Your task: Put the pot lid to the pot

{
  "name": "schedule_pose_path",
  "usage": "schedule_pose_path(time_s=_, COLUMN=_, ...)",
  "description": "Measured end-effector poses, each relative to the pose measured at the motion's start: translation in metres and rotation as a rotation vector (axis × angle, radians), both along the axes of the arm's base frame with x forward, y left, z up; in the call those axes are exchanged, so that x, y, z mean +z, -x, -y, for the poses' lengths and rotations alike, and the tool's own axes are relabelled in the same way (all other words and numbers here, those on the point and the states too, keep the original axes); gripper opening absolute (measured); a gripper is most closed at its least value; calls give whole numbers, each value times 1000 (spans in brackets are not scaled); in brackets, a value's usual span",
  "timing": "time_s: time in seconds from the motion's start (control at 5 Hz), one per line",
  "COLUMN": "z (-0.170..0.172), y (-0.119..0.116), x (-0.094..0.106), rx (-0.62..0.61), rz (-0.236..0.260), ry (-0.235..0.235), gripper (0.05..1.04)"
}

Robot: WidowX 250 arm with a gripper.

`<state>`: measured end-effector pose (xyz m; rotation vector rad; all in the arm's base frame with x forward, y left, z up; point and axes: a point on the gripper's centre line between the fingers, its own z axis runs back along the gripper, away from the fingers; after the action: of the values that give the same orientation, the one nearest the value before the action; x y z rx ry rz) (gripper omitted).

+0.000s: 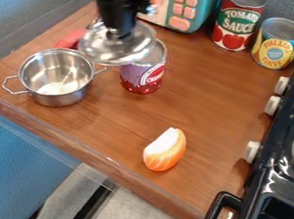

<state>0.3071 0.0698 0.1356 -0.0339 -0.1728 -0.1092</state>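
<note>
Your pincer (pixel 122 32) hangs over the upper left of the tabletop (pixel 116 138), closed on the middle of the silver pot lid (pixel 102 49), which you hold raised at a slight tilt. In your camera view, the lid overlaps the top of a can with a purple-and-red label (pixel 142 75), standing upright. Just beside the can, toward the view's left, sits the open metal pot (pixel 56 77), upright, its two wire handles jutting from opposite sides. Behind the pot you see part of a red object (pixel 71 38). Farther out, a teal-and-cream toy appliance (pixel 199 9) with pink buttons stands at the back, near a can with a red-and-green label (pixel 236 21) and another with a yellow label (pixel 277 44). An orange-and-white wedge (pixel 165 150) lies toward your front edge, well apart from the pot. At right is the black toy stove (pixel 271 169), with pale knobs.
</note>
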Motion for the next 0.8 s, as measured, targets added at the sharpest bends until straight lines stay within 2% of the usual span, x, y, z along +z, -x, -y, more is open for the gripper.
schedule_pose_path(time_s=0.2, z=-27, y=18, x=-8, rx=64, rz=-29, ry=5, gripper=286)
schedule_pose_path(time_s=0.4, z=-37, y=26, x=-16, rx=88, rz=-37, ry=6, gripper=286)
schedule_pose_path(time_s=0.6, z=-59, y=39, x=-30, rx=175, rz=-63, ry=2, gripper=286)
schedule_pose_path(time_s=0.8, z=-64, y=41, x=-42, rx=212, rz=-108, ry=3, gripper=286)
